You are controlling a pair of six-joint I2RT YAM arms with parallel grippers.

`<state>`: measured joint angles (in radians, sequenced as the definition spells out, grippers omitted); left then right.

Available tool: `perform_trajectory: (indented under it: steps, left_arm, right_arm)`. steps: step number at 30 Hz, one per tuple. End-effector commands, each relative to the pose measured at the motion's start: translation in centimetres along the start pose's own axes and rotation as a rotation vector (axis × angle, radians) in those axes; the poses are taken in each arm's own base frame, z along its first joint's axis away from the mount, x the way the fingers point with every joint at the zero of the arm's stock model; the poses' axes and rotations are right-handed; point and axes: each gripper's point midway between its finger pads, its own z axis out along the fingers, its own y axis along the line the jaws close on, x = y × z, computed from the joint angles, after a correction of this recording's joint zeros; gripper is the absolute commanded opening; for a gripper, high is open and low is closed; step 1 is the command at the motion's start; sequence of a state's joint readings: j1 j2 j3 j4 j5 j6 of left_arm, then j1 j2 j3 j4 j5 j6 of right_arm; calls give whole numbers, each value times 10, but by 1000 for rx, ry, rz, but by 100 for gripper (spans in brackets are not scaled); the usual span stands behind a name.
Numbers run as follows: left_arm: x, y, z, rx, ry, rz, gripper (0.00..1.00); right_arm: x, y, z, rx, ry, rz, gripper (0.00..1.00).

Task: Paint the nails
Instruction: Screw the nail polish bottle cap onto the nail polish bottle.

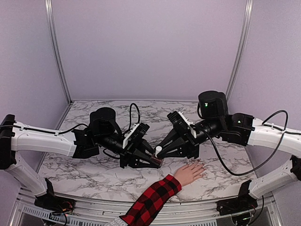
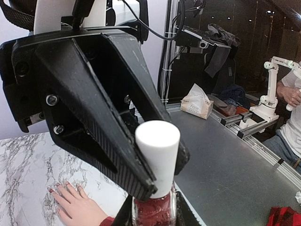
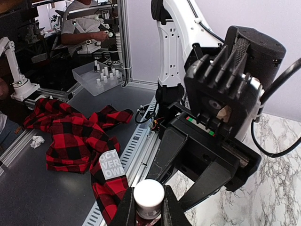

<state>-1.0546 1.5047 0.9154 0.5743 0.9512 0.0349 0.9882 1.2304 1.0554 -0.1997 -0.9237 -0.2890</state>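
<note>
A small dark-red polish bottle (image 2: 153, 209) stands upright between the fingers of my left gripper (image 2: 154, 215), which is shut on its glass body. My right gripper (image 3: 148, 201) is shut on the bottle's white cap (image 3: 149, 190); its black fingers (image 2: 103, 141) clamp that cap in the left wrist view. From above, both grippers meet at the cap (image 1: 158, 149) over the marble table. The pale hand (image 1: 189, 173) with the plaid sleeve (image 1: 151, 200) lies flat just right of them. Its nails (image 2: 66, 184) look like tiny dark-red tips.
The marble table (image 1: 84, 165) is walled in purple, with metal rails along its near edge. Off the table lie a plaid cloth (image 3: 70, 136), a tissue box (image 2: 196, 102) and a clear tray of small bottles (image 3: 96, 77).
</note>
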Motion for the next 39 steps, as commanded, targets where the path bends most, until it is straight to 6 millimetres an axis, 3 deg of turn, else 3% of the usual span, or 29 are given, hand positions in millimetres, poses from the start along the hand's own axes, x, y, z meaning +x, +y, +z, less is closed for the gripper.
perform_trajectory:
  steps: [1,11,23,30,39]
  left_arm:
    - [-21,10,-7,-78,-33,54,0]
    - [-39,40,-33,-347,-81,107,0]
    - [-53,99,-78,-792,-139,83,0]
    - [-45,128,-105,-1015,-172,28,0]
    - [-35,137,-112,-1075,-165,6,0]
  right_arm:
    - [-8,3,-1,0,-5,-3,3]
    - [10,-23,-1,133,15,63,1]
    - [41,-101,-14,520,59,228,1]
    - [43,-137,-26,721,-14,296,2]
    - [58,-153,-23,781,20,325,8]
